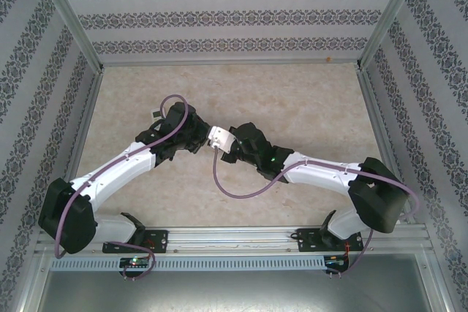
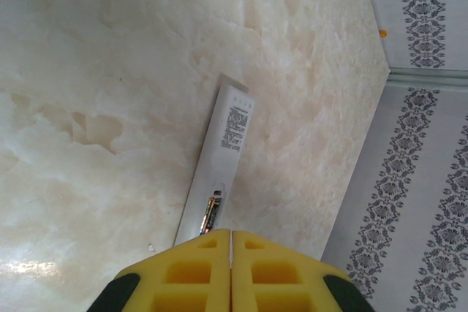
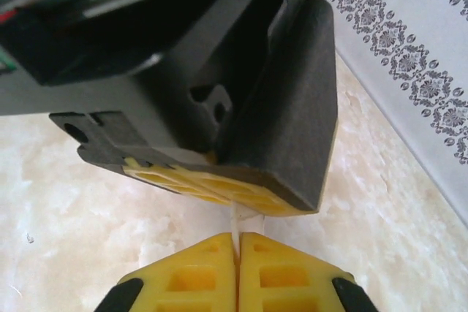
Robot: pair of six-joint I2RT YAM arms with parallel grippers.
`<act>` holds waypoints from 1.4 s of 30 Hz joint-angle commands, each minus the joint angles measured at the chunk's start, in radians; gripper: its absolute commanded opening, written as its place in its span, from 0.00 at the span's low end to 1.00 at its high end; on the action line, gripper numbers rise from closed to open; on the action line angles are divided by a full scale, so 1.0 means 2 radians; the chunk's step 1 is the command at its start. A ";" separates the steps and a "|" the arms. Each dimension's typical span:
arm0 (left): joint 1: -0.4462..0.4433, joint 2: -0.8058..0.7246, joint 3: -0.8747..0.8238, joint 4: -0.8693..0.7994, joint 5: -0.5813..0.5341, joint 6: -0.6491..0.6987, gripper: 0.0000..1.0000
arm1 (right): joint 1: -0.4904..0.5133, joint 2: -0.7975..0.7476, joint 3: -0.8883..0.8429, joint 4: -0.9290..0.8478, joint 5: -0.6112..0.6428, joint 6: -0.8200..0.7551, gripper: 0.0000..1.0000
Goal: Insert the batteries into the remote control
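— Is the left gripper (image 2: pixel 231 235) shut?
— Yes, pinched on a thin white piece, with the remote control (image 2: pixel 230 140) lying below. It points straight away, long way out. One battery (image 2: pixel 212 212) sits inside, beyond the tips.
— And the right gripper (image 3: pixel 236 237)?
— It's closest, pinching what looks like the same thin white piece.

The top camera looks down on the whole desk (image 1: pixel 292 100); both wrist cameras see that desk from close.

A pale, marbled beige tabletop (image 1: pixel 307 100) spreads out in front of me. Wallpaper (image 1: pixel 219 16) with bands of dark floral ornament fills the top and both sides of the overhead frame, edged by slanting metal posts (image 1: pixel 69 12). A tiny orange dot (image 1: pixel 330 57) sits upper right. A slotted metal rail (image 1: pixel 234 262) crosses the bottom.
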 commanded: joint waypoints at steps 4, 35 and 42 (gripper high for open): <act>-0.004 -0.050 -0.041 0.082 -0.070 0.058 0.56 | -0.035 -0.027 0.032 -0.051 -0.086 0.109 0.00; -0.001 -0.131 -0.193 0.347 -0.018 0.445 0.97 | -0.254 0.084 -0.020 -0.178 -0.274 0.448 0.06; 0.000 -0.128 -0.193 0.348 -0.018 0.445 0.97 | -0.253 0.097 -0.025 -0.177 -0.256 0.451 0.13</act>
